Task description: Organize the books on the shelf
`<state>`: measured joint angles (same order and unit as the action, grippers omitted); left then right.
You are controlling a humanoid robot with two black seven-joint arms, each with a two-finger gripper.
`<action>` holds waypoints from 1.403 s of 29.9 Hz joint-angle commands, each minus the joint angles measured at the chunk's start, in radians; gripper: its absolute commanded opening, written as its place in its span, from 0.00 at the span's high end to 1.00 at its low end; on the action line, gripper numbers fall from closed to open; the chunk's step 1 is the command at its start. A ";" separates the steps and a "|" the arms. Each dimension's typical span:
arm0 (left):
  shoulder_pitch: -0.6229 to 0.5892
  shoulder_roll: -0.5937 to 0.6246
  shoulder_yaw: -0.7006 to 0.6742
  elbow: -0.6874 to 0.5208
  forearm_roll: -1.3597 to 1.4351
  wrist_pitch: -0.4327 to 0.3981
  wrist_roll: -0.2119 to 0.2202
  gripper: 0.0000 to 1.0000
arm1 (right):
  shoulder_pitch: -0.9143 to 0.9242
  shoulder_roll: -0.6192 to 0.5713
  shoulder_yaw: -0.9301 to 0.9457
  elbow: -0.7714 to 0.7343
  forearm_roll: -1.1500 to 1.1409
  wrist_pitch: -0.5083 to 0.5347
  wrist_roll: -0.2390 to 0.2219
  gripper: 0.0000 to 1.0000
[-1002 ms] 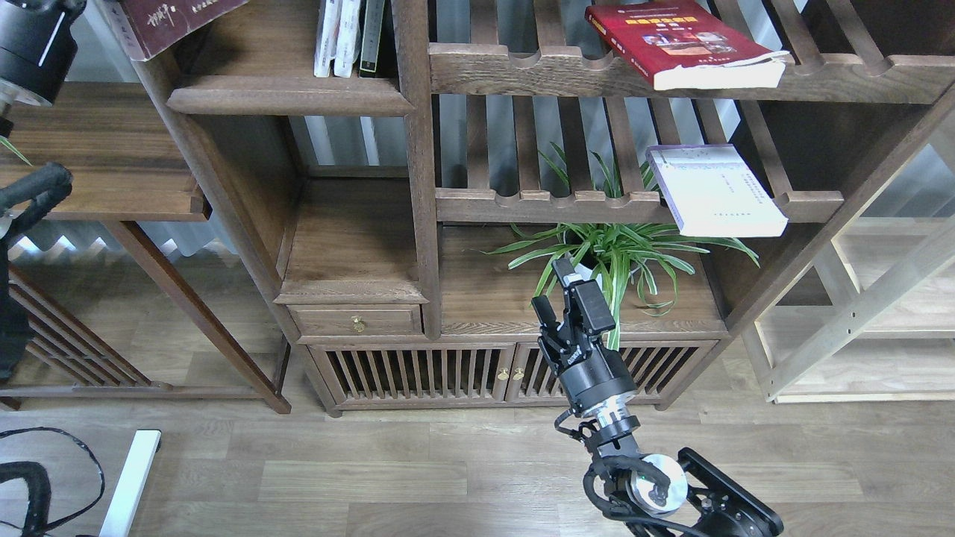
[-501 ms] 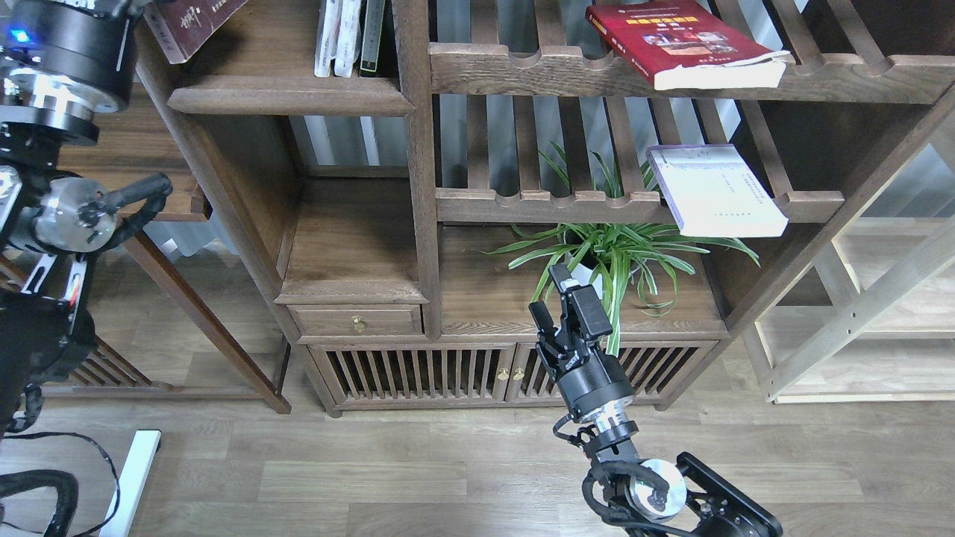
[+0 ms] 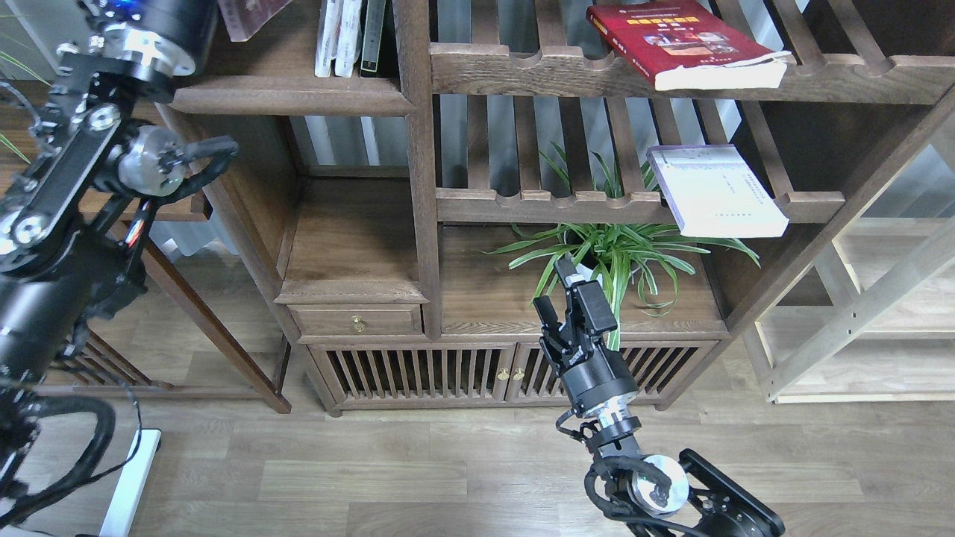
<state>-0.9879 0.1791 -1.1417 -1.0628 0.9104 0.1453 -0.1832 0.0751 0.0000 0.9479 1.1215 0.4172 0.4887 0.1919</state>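
While right gripper [image 3: 565, 292] hangs open, lavender book [image 3: 716, 190] up-right, well apart — left gripper unseen.

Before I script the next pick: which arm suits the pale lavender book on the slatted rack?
Right, likely. The right gripper hangs open below the pale lavender book; the left arm is at the far top-left by the maroon book.

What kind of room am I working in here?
Probably a home study or showroom: a dark wooden display cabinet holding books like the red book, a potted spider plant, and wood-plank flooring.
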 commanded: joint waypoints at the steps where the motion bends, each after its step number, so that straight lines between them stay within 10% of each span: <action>1: -0.038 -0.021 0.020 0.069 -0.005 -0.001 -0.022 1.00 | -0.001 0.000 0.002 0.001 0.000 0.000 0.000 0.02; 26: -0.052 -0.046 0.135 0.297 -0.088 -0.003 -0.234 1.00 | -0.040 0.000 -0.003 0.007 0.000 0.000 0.001 0.03; 42: -0.169 -0.113 0.240 0.532 -0.197 -0.027 -0.291 1.00 | -0.041 -0.003 -0.001 0.007 0.000 0.000 0.001 0.03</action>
<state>-1.1452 0.0739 -0.9329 -0.5547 0.7488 0.1177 -0.4654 0.0337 -0.0042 0.9464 1.1291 0.4172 0.4887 0.1933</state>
